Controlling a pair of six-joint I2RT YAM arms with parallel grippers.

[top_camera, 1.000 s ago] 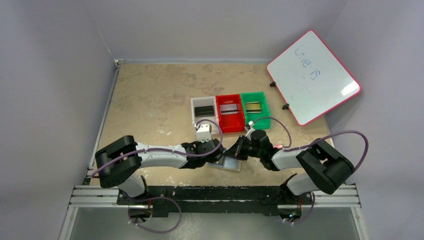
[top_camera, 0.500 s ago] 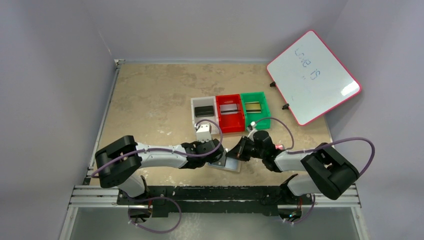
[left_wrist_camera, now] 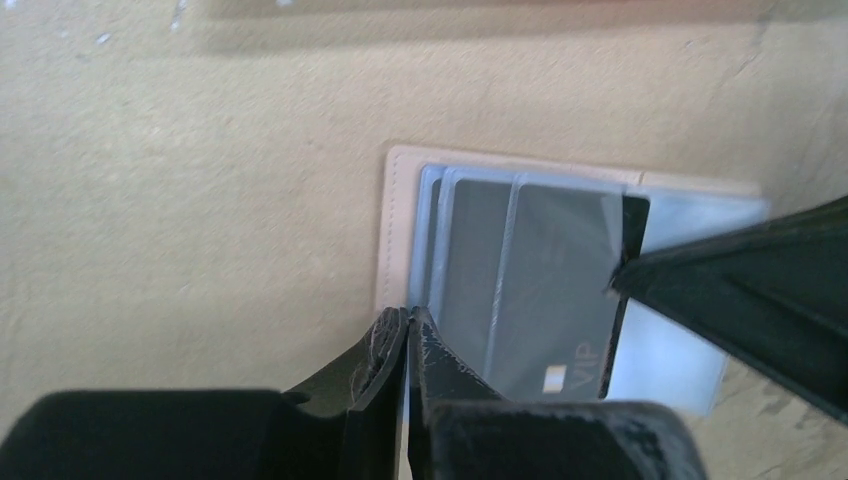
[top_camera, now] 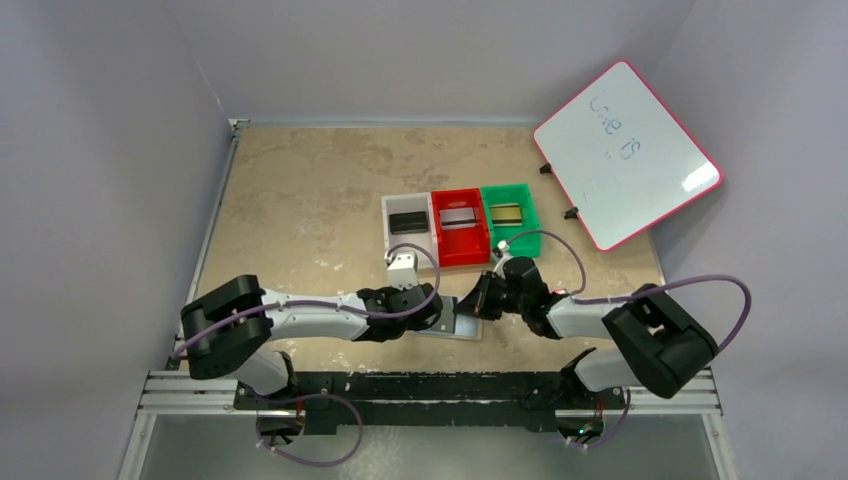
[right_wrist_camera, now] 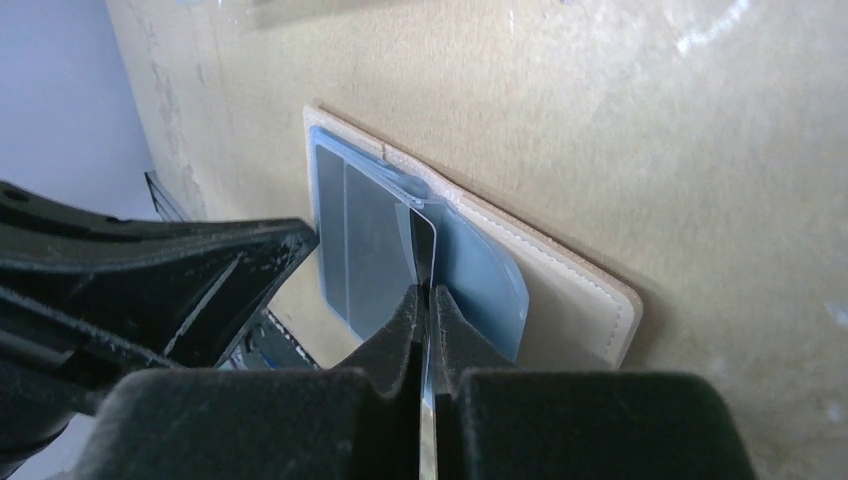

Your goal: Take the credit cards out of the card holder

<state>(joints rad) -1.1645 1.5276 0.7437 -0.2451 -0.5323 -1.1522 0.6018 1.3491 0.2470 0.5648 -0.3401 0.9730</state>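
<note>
Open wallet (top_camera: pixel 465 328) lying low in the middle of the table (top_camera: pixel 300 200), left gripper (left_wrist_camera: pixel 408 335) clamped on its pocket edge, right gripper (right_wrist_camera: pixel 424 300) pinching 1 grey card (left_wrist_camera: pixel 560 290).

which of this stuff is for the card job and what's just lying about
Job: wallet; grey card in it; left gripper; right gripper; black card; silver card; gold card.
Lying about: white bin; red bin; green bin; whiteboard.

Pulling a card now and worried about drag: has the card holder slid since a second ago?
No visible slide: the card holder still lies just nearer than the red bin, left pincer pinning its edge.
</note>
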